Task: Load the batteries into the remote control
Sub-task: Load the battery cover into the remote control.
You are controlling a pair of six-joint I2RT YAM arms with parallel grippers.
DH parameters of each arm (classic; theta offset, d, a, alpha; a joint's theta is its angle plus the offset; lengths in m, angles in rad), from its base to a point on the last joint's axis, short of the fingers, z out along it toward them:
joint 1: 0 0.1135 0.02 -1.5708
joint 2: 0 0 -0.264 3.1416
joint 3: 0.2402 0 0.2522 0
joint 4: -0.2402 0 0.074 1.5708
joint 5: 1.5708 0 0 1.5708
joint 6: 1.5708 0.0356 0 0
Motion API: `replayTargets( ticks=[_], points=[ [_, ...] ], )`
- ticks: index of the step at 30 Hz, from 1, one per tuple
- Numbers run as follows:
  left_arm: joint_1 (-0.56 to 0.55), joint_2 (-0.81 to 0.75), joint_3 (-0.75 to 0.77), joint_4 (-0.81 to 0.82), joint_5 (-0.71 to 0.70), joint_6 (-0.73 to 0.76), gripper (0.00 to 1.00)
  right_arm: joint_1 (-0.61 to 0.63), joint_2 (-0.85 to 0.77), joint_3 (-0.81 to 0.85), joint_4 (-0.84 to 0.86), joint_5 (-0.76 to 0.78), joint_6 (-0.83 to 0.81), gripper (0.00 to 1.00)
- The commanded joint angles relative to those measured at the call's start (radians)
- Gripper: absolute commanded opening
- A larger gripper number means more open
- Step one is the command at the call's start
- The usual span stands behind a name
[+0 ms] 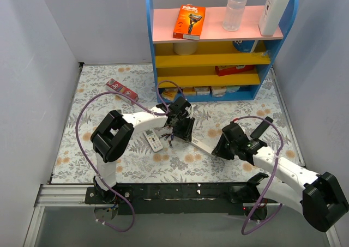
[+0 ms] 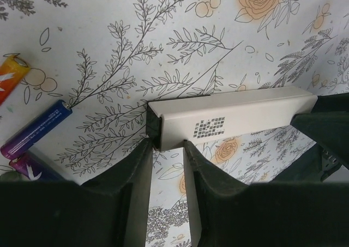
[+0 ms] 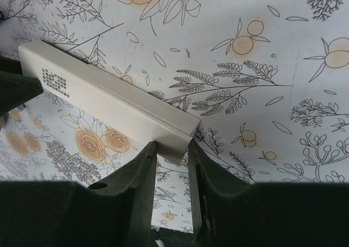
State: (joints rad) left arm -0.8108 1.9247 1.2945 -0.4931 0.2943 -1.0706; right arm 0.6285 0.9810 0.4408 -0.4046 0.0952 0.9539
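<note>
**Two grippers on one remote, none free for the batteries**

Both arms meet over the middle of the table. The left gripper (image 2: 166, 147) pinches one end of the long remote (image 2: 234, 116), and the right gripper (image 3: 172, 150) pinches the other end. In both wrist views only the last bit of the casing sits between the fingers.

That shallow hold is the main risk. If the arms drift apart or turn against each other, one end could slide out of its grip, and the remote would swing or fall. It could also twist in the fingers, since the casing looks smooth and hard. With both grippers busy, one must let go before any cell can be picked up, and the other would then carry the remote by its tip alone. A low pass by the left arm could also knock the round cells and send them rolling.

The batteries (image 2: 35, 130) lie loose on the cloth (image 2: 245, 56) just left of the left gripper: a blue one, an orange one and a purple one show. The long remote is a slim cream bar with a small block of dark dots near the left gripper's end. No buttons and no open battery bay show on the faces in view. A small remote (image 1: 154, 140) lies on the cloth beside the cells.
</note>
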Motion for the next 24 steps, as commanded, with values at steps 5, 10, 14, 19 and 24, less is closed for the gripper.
replayTargets(
  ticks=[5,10,14,19,24],
  points=[
    [-0.034,-0.053,-0.078,0.050,0.120,-0.107,0.17,0.004,0.116,0.070,-0.036,0.018,-0.076,0.41],
    [-0.034,-0.099,-0.133,0.119,0.193,-0.186,0.14,0.005,0.183,0.124,0.006,-0.018,-0.096,0.47],
    [-0.034,-0.133,-0.167,0.165,0.221,-0.248,0.14,0.007,0.237,0.151,0.035,-0.058,-0.098,0.54],
    [-0.034,-0.158,-0.170,0.209,0.238,-0.281,0.14,0.031,0.298,0.196,0.061,-0.065,-0.084,0.57],
    [-0.033,-0.176,-0.195,0.283,0.259,-0.315,0.16,0.077,0.384,0.253,0.069,-0.060,-0.072,0.58]
  ],
)
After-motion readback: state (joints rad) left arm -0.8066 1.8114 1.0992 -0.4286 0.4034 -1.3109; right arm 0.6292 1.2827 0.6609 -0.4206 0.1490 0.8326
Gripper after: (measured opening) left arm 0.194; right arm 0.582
